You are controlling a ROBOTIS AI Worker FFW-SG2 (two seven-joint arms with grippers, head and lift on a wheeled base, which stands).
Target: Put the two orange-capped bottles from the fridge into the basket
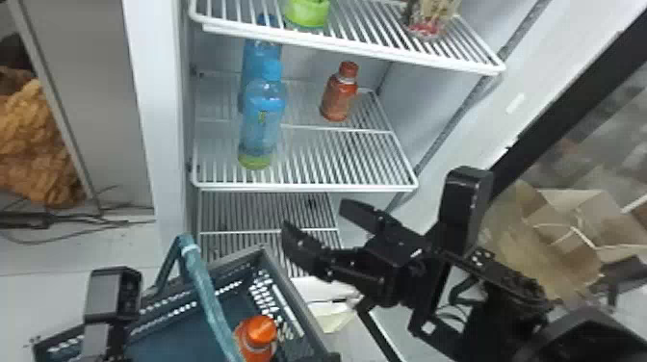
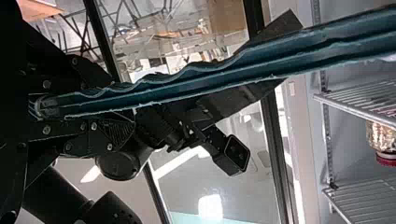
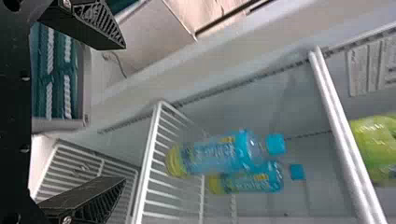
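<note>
One orange-capped bottle [image 1: 338, 96] stands upright toward the back of the fridge's middle shelf [image 1: 337, 159]. Another orange-capped bottle [image 1: 259, 337] is inside the dark basket [image 1: 298, 308]. The left gripper's arm [image 1: 110, 298] shows beside the basket; in the left wrist view the left gripper [image 2: 105, 100] is shut on the teal basket handle [image 2: 187, 88]. Below and in front of the middle shelf, the right gripper [image 1: 315, 217] is open and holds nothing. Likewise in the right wrist view, the right gripper [image 3: 124, 113] has its fingers wide apart.
Two blue bottles [image 1: 262, 125] stand on the middle shelf's left side, one behind the other. Above hang the upper shelf [image 1: 356, 45] with a green container [image 1: 308, 12] and a red-based jar [image 1: 428, 21]. Lower down is another wire shelf [image 1: 265, 212].
</note>
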